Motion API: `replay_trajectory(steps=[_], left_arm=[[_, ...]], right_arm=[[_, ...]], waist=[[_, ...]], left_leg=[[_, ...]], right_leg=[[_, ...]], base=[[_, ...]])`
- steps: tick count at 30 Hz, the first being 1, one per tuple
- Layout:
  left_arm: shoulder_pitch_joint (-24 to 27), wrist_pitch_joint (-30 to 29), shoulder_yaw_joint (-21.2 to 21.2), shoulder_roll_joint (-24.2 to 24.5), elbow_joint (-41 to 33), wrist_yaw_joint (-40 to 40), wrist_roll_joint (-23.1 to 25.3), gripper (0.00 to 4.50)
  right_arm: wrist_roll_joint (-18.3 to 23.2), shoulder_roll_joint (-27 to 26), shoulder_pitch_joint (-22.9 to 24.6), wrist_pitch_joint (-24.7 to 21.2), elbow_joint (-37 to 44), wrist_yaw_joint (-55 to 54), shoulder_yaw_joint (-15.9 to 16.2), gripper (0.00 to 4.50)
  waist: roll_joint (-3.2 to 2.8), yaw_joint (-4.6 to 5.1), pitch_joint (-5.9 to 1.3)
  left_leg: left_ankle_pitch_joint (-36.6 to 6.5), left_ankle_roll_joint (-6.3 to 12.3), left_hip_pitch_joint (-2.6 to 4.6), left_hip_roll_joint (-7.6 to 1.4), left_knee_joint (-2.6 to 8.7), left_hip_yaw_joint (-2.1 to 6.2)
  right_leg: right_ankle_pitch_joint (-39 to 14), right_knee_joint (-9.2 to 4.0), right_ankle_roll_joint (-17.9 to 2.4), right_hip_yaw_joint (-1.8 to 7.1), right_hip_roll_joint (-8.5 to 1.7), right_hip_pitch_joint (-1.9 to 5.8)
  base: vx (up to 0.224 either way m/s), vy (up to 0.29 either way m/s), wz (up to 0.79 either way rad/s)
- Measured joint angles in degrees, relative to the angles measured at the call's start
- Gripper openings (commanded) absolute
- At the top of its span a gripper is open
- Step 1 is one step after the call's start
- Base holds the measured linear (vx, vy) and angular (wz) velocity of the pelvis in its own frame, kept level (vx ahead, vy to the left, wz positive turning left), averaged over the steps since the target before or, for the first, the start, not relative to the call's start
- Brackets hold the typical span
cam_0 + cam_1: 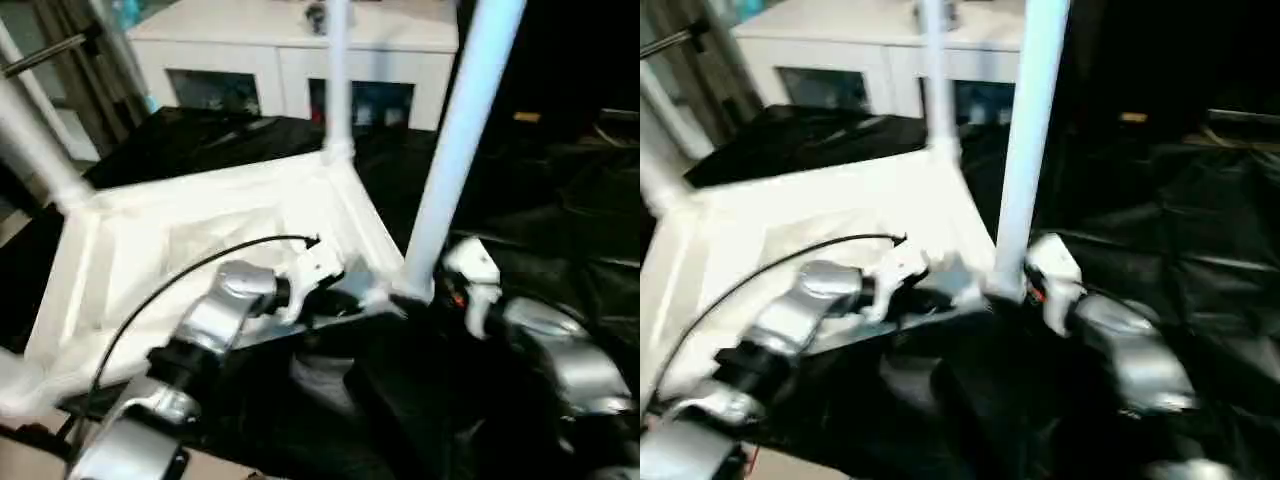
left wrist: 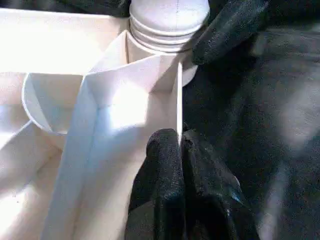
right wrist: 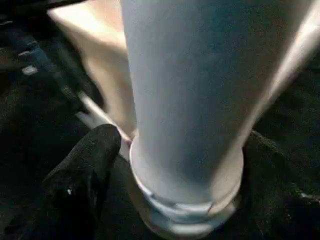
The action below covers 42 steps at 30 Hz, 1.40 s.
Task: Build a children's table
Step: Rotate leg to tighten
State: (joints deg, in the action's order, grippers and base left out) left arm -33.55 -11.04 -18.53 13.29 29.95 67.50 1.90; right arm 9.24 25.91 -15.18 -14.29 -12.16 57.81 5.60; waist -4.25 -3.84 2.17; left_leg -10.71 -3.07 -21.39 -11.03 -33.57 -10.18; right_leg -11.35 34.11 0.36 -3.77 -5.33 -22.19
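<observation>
Your left end effector (image 2: 181, 150) has its black fingers (image 2: 160, 175) pinched tight on a thin rib of the tabletop (image 1: 200, 250), right by the corner socket (image 2: 165, 50). Your right end effector (image 3: 185, 165) is spread wide, one finger each side of the near leg (image 1: 460, 140) at its base, not clamped on it. The tabletop lies ribbed side up on the black-covered table (image 1: 560, 220), with that leg and a far leg (image 1: 338, 70) standing upright in their sockets. Behind sits a white cabinet (image 1: 300, 50).
</observation>
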Motion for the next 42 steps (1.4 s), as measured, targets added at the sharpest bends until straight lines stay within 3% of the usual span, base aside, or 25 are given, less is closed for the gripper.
replay_trajectory(steps=[5, 17, 22, 26, 30, 36, 38, 42], left_arm=[[0.86, 0.82, -0.90, 1.95, -1.16, 4.94, -1.16, 0.00], [1.42, 2.27, -1.66, 3.87, -1.63, 8.17, -1.68, 0.00], [1.57, 2.04, -1.58, 3.44, -1.52, 6.63, -1.45, 0.00], [0.82, 0.56, 0.02, 0.26, 0.48, -0.59, 0.44, 0.00], [-1.02, -1.42, 0.73, -3.91, 3.11, -8.96, 2.36, 0.00], [-1.42, -2.82, 1.52, -7.07, 4.22, -15.60, 3.50, 0.00], [-1.42, -2.87, 1.81, -7.21, 4.22, -15.91, 3.55, 0.00], [-1.42, -2.66, 1.85, -7.45, 4.20, -15.49, 3.48, 0.00]], right_arm=[[2.39, 1.31, 0.24, -0.95, 0.92, 6.32, 1.40, 3.75], [3.89, 1.34, 1.78, -3.12, 3.24, 7.57, 2.08, 2.78], [3.87, -0.02, 3.47, -4.26, 4.74, 4.27, 0.92, 2.68], [1.52, -4.60, 3.15, -4.20, 3.09, -6.29, -1.71, 2.65], [-0.99, -9.67, 0.15, -3.11, -1.84, -18.09, -4.18, 2.65], [-3.79, -16.46, -2.65, -3.44, -4.74, -31.92, -6.21, 2.65], [-4.31, -17.95, -2.86, -2.99, -5.06, -33.94, -6.70, 3.21], [-4.54, -18.11, -2.87, -3.11, -5.04, -33.90, -6.83, 3.45]], waist=[[0.02, -0.63, 0.01], [0.04, -1.29, 0.02], [0.17, -1.31, -0.01], [0.34, -0.99, -0.08], [0.29, 0.34, -0.12], [0.25, 1.42, -0.15], [0.26, 1.85, -0.15], [0.34, 1.89, -0.16]], left_leg=[[0.00, -0.01, 0.03, 0.00, -0.08, -0.07], [0.00, -0.02, 0.04, 0.00, -0.07, -0.09], [0.01, -0.03, 0.14, 0.00, -0.07, -0.09], [-0.17, -0.33, 0.44, 0.05, -0.05, -0.14], [-0.17, -0.33, 0.46, 0.17, -0.06, -0.13], [-0.17, -0.34, 0.46, 0.17, -0.01, -0.07], [-0.17, -0.34, 0.44, 0.17, 0.02, -0.05], [-0.17, -0.33, 0.37, 0.17, 0.00, -0.03]], right_leg=[[0.03, 0.06, -0.05, 0.07, -0.03, 0.02], [0.03, 0.08, -0.04, 0.07, -0.03, 0.02], [0.03, 0.10, -0.04, 0.07, -0.03, 0.11], [0.06, 0.05, -0.08, 0.19, -0.03, 0.38], [-0.04, -0.11, 0.09, 0.25, -0.08, 0.39], [-0.04, -0.10, 0.11, 0.22, -0.07, 0.34], [-0.03, -0.09, 0.11, 0.21, -0.06, 0.33], [0.03, -0.10, 0.04, 0.20, -0.06, 0.34]], base=[[0.000, 0.000, 0.00], [0.000, 0.000, 0.00], [0.000, 0.000, 0.00], [0.000, 0.000, 0.00], [-0.013, 0.002, -0.01], [0.000, 0.000, 0.00], [0.000, 0.000, 0.00], [0.000, 0.000, 0.00]])
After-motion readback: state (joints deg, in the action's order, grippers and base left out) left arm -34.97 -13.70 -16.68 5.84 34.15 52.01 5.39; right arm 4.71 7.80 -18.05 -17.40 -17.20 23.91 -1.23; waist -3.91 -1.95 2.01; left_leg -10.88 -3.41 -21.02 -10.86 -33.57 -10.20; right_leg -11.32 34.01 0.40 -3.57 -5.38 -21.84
